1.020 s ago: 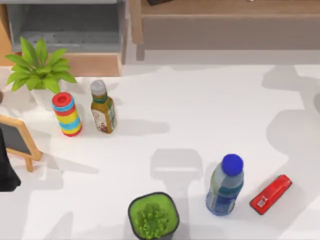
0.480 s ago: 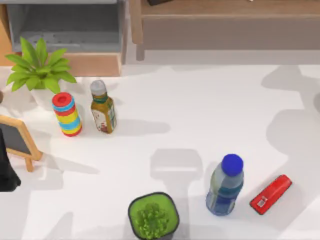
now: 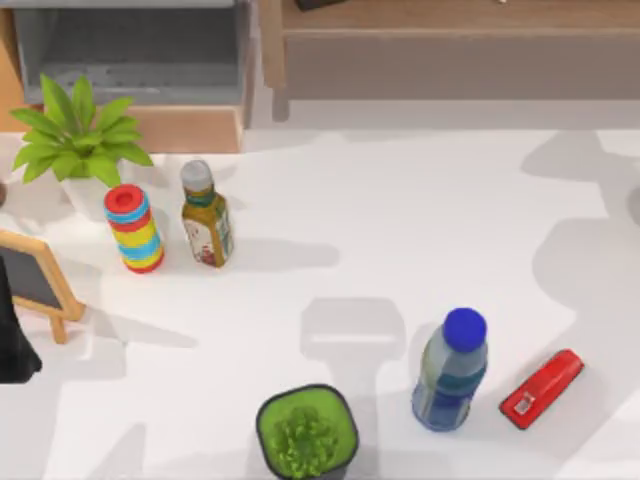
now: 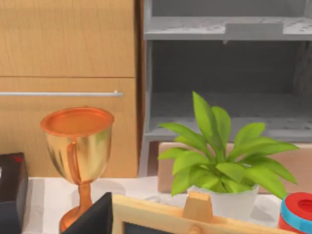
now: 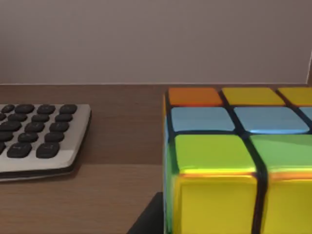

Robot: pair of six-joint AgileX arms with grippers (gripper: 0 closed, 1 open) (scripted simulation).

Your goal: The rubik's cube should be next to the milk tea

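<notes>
The rubik's cube [image 5: 234,161] sits on a brown wooden shelf beside a calculator [image 5: 39,136]. The milk tea [image 3: 450,372] stands far-left on the white table [image 3: 400,220]. Nothing has moved since earlier. Jaw states cannot be told.

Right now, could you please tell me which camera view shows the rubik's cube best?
The right wrist view: the rubik's cube sits close up on a brown wooden surface beside a calculator, its tiles plain. The top view and left wrist view give nothing of it.
</notes>
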